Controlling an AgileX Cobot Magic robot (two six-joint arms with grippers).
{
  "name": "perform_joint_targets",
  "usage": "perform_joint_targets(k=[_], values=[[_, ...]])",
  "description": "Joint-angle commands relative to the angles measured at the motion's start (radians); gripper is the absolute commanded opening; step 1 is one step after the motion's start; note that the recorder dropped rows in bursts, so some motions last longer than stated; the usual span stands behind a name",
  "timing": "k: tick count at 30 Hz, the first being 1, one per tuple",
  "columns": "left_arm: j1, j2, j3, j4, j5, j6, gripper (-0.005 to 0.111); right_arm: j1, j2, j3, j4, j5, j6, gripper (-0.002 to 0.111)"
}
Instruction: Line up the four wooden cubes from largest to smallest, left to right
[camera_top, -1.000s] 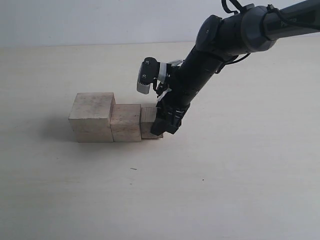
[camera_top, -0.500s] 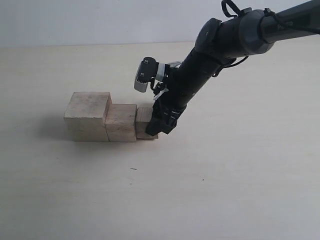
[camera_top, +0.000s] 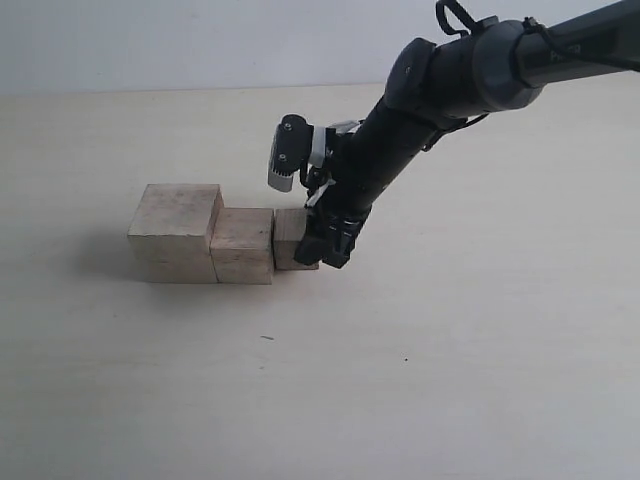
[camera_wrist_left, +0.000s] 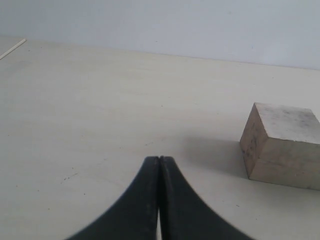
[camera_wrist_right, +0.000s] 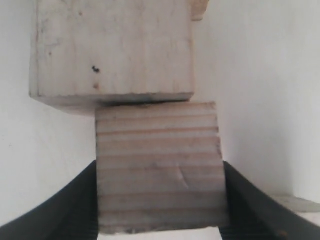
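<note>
a robotics lab bench, by the look of it. a plain pale desk (camera_top: 480, 380) runs back to a bare whitish wall (camera_top: 200, 40). a black jointed robot arm (camera_top: 440, 90) with a looped cable (camera_top: 455, 15) and a small camera unit (camera_top: 290, 155) at its wrist reaches over it. on the desk stand plain unpainted wooden cubes (camera_top: 175, 225) of graded sizes, set side by side.

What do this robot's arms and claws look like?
The right arm is a thick, rounded, dark grey tube with black cable loops on top and a silver-and-black box near its wrist. The right gripper and left gripper have smooth, black, straight-edged, tapering fingers.
</note>
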Motion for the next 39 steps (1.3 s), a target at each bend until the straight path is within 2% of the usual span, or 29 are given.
perform_joint_targets(k=[1,8,13,21,26,31,39], values=[[-0.005,-0.006,0.002,0.003,-0.009,0.0,0.0,0.036,0.007,-0.002,-0.04,0.008,-0.009,0.0],[-0.005,-0.006,0.002,0.003,-0.009,0.0,0.0,0.091,0.007,-0.002,-0.063,-0.063,0.099,0.0],[-0.005,-0.006,0.002,0.003,-0.009,0.0,0.0,0.091,0.007,-0.002,-0.063,-0.164,0.197,0.0],[-0.005,-0.006,0.002,0.003,-0.009,0.0,0.0,0.091,0.007,-0.002,-0.044,-0.186,0.193,0.0],[-0.005,-0.006,0.002,0.003,-0.009,0.0,0.0,0.091,0.007,-0.002,-0.15,-0.103,0.188,0.0],[-0.005,-0.006,0.002,0.003,-0.009,0.0,0.0,0.091,0.007,-0.002,-0.176,-0.058,0.185,0.0],[-0.005,-0.006,0.002,0.003,-0.009,0.0,0.0,0.091,0.008,-0.002,-0.079,-0.024,0.01,0.0]])
